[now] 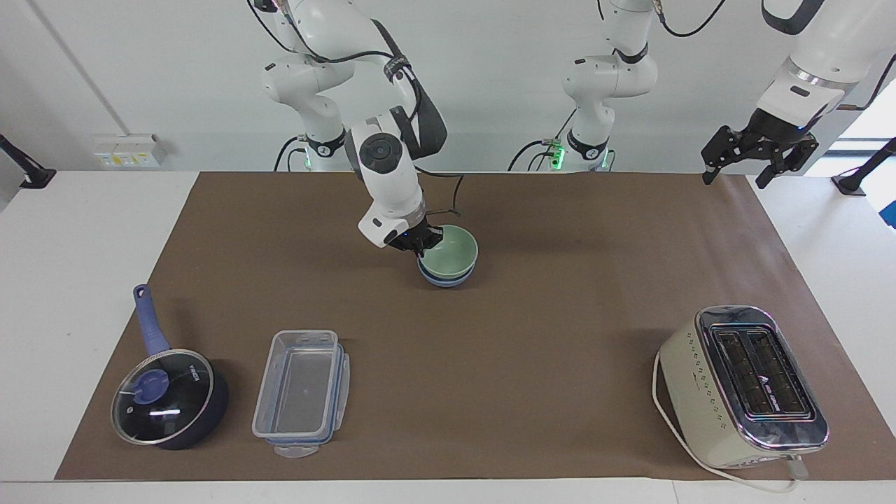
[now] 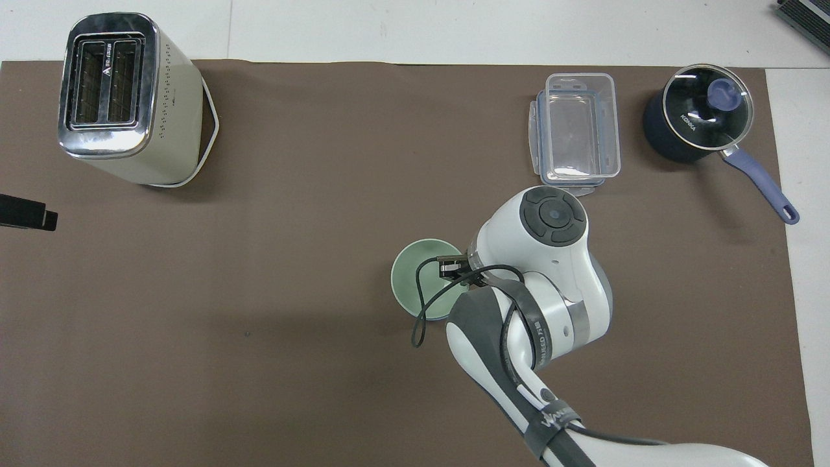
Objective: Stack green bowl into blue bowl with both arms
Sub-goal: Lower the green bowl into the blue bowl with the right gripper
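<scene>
The green bowl [image 1: 450,253] sits nested in the blue bowl [image 1: 444,279] near the middle of the brown mat; only the blue bowl's lower band shows under it. My right gripper [image 1: 421,242] is shut on the green bowl's rim, on the side toward the right arm's end of the table. In the overhead view the green bowl [image 2: 420,275] covers the blue bowl, and the right gripper [image 2: 454,268] pinches its rim. My left gripper [image 1: 735,173] waits open and empty, raised over the mat's corner at the left arm's end; only its tip [image 2: 26,216] shows in the overhead view.
A cream toaster [image 1: 742,385] stands at the left arm's end, farther from the robots than the bowls. A clear plastic container [image 1: 301,392] and a dark-blue lidded saucepan [image 1: 168,399] stand at the right arm's end, also farther out.
</scene>
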